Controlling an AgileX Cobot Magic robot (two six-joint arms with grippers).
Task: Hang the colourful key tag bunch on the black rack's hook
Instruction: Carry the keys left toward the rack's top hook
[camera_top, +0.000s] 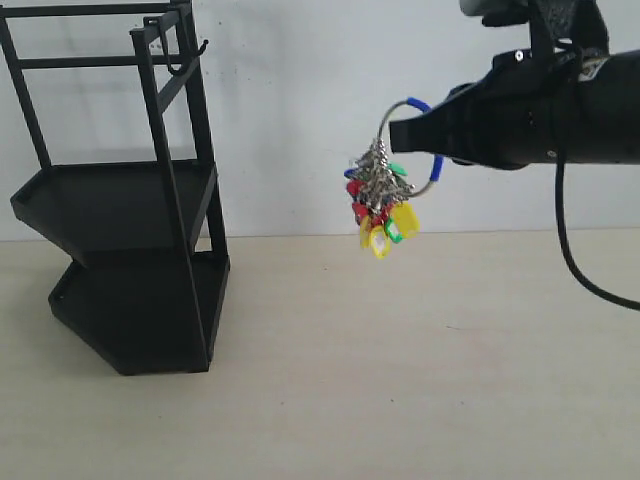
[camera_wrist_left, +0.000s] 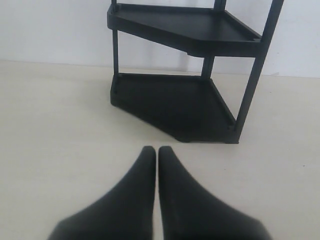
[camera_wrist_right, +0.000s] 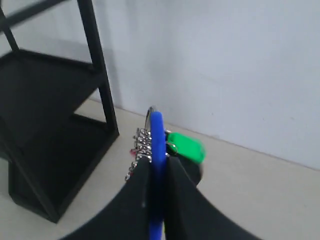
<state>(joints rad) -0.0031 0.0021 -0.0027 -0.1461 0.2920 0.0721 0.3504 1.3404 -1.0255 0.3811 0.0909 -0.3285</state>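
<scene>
My right hand (camera_top: 400, 133) clamps the blue loop (camera_top: 418, 103) so the key tag bunch (camera_top: 379, 200) dangles, ring open for the hook (camera_top: 177, 67).

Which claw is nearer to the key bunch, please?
Right. The right claw grips the key bunch by its blue loop, held in the air. The left claw is shut, low over the table, facing the rack, with no keys in its view.
</scene>
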